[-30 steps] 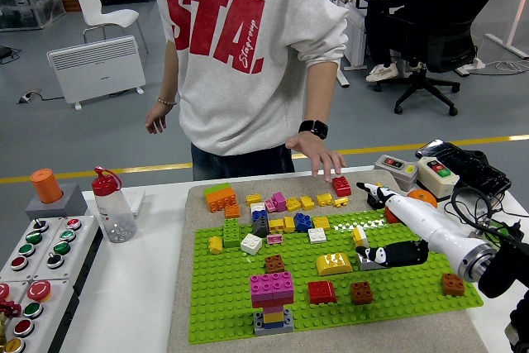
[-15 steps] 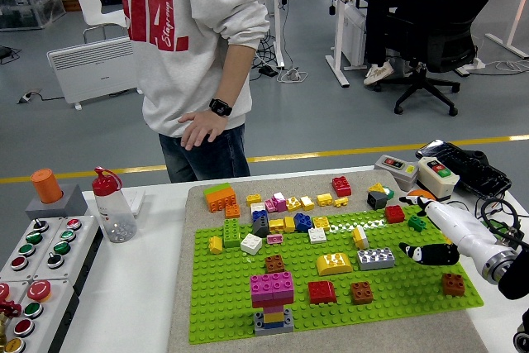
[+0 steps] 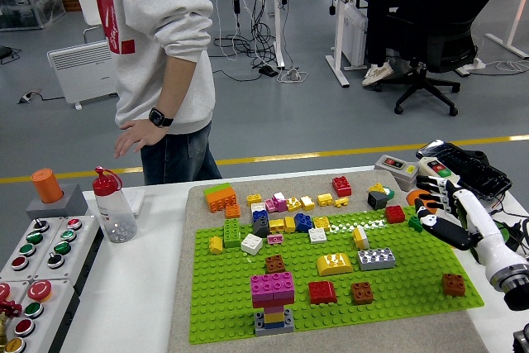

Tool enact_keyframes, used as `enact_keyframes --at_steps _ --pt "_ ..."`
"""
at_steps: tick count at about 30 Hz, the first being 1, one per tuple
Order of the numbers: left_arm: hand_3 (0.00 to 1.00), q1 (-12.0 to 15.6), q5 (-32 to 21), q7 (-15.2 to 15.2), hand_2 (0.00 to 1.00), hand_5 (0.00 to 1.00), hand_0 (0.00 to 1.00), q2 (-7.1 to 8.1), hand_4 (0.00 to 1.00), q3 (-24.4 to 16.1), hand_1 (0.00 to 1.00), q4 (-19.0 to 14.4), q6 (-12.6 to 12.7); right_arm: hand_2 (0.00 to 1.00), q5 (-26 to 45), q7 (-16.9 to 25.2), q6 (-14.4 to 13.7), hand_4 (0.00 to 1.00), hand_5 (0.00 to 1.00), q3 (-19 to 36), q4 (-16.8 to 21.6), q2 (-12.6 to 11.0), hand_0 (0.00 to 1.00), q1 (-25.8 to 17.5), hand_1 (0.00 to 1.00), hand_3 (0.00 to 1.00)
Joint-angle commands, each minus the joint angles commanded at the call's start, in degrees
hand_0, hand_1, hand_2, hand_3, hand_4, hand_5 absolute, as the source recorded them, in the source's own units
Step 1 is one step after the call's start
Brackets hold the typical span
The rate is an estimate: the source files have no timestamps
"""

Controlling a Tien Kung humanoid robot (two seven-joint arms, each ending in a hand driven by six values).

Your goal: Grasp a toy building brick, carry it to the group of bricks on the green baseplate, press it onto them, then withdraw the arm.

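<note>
Stacked near on green baseplate [image 3: 331,307]: magenta-topped brick tower [image 3: 273,302]. Three red-brown bricks, one red, one grey studded. Right hand [image 3: 440,219] loosely spread, empty.

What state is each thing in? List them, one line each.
Right hand: open, holding nothing, at the baseplate's right edge.
Grey brick: lying flat on the green baseplate.
Pink-topped stack: upright on the baseplate.
Bottle: upright, red cap on.
Person's hand: off the table.

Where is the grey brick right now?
In the head view the grey brick sits on the green baseplate, right of centre, just right of the yellow sloped brick.
</note>
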Motion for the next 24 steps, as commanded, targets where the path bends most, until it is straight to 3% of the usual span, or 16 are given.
enact_keyframes --at_steps 6,12,24 --pt "0.579 -0.07 0.15 -0.02 0.672 0.998 0.653 0.00 0.282 0.06 0.688 0.00 -0.03 0.799 12.82 0.19 4.33 0.519 0.349 8.45 1.07 2.46 0.808 -4.12 0.784 0.779" --pt "0.579 -0.19 0.23 -0.08 0.672 0.998 0.654 0.05 0.281 0.10 0.687 0.00 0.00 0.795 26.39 0.42 6.36 0.523 0.372 15.55 2.55 4.68 0.815 -6.61 0.785 0.770" --pt "0.579 -0.01 0.55 0.00 0.672 0.998 0.656 -0.10 0.281 -0.12 0.687 0.00 0.05 0.794 51.60 0.78 7.83 0.535 0.394 17.73 2.50 6.11 0.817 -8.42 0.786 0.768"
